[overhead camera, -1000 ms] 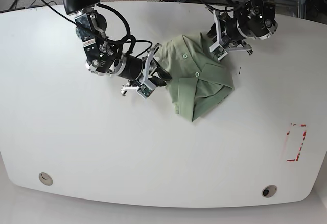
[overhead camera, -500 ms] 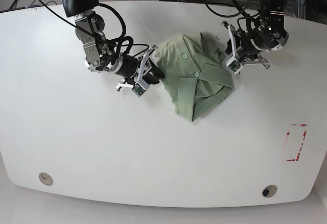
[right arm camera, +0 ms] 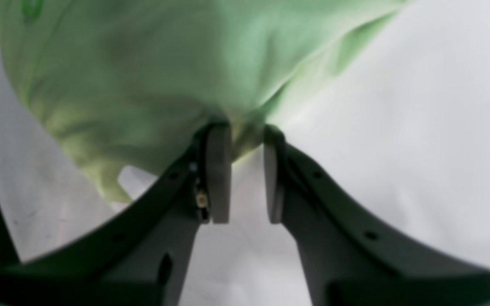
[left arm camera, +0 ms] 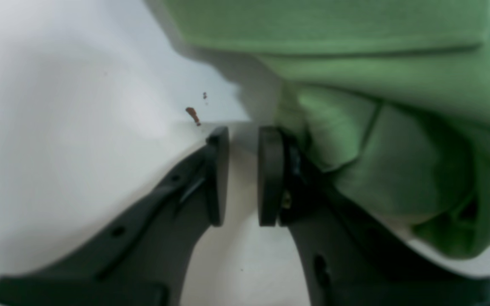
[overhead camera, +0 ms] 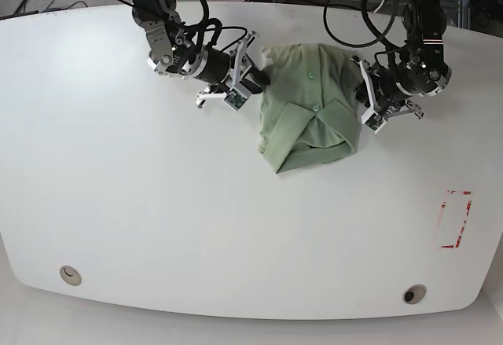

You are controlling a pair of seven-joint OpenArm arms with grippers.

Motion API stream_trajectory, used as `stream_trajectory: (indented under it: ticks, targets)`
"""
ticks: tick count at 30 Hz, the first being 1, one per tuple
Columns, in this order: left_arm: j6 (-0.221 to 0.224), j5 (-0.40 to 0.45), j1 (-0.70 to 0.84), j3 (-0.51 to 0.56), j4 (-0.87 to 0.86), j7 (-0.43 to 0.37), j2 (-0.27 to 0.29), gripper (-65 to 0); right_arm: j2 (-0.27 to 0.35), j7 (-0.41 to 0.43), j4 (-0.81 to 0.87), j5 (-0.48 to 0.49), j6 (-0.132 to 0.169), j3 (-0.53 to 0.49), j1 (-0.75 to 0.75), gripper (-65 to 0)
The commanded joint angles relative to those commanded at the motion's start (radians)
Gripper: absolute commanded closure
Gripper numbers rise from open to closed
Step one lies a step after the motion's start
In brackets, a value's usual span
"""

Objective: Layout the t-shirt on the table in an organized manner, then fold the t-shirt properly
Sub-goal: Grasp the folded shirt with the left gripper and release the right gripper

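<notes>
Left wrist: my left pincer (left arm camera: 243, 176) stands slightly apart, empty, beside the crumpled pale sage-green shirt (left arm camera: 389, 127). Right wrist: my right pincer (right arm camera: 247, 174) stands slightly apart at its edge. Base: it lies bunched mid-back on the glossy white table (overhead camera: 157, 219)

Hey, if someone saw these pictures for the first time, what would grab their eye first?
The bunched green shirt at the table's far middle, lying in rumpled folds. Next, the two black arms flanking it: the right pincer stands slightly open at the cloth, while the left pincer sits beside the shirt's edge, nothing visibly between its jaws.
</notes>
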Motion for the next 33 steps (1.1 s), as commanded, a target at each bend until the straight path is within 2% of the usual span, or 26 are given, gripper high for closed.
stream_trajectory:
  ticks: [5, 11, 19, 23, 28, 30, 33]
  targets:
    - [0.000, 0.000, 0.002, -0.002, 0.012, 0.000, 0.012, -10.4, -0.049, -0.057, 0.026, -0.025, 0.000, 0.000, -0.005, -12.4]
    - [0.000, 0.003, 0.026, -0.035, 0.097, 0.003, -0.018, -10.4, -0.041, -0.060, 0.058, -0.035, 0.000, 0.005, 0.005, -12.4]
    - [0.000, 0.002, 0.034, -0.137, 0.253, 0.005, -0.032, -10.4, 0.058, -0.178, 0.219, -0.034, 0.000, 0.006, 0.006, -12.4]
    - [0.000, 0.000, -0.017, -0.143, 0.302, 0.005, -0.023, -10.4, 0.114, -0.206, 0.299, -0.035, 0.000, 0.006, 0.006, -12.4]
    - [0.000, 0.008, -0.086, -0.117, 0.305, 0.005, 0.092, -10.4, 0.167, -0.210, 0.356, -0.035, 0.000, 0.023, 0.000, -12.4]
    - [0.000, 0.009, -0.118, -0.089, 0.301, 0.002, 0.149, -10.4, 0.181, -0.210, 0.364, -0.029, 0.005, 0.069, -0.005, -12.4]
    - [0.002, 0.025, -0.146, -0.031, 0.295, 0.002, 0.204, -10.4, 0.181, -0.206, 0.364, -0.029, 0.009, 0.146, -0.018, -12.4]
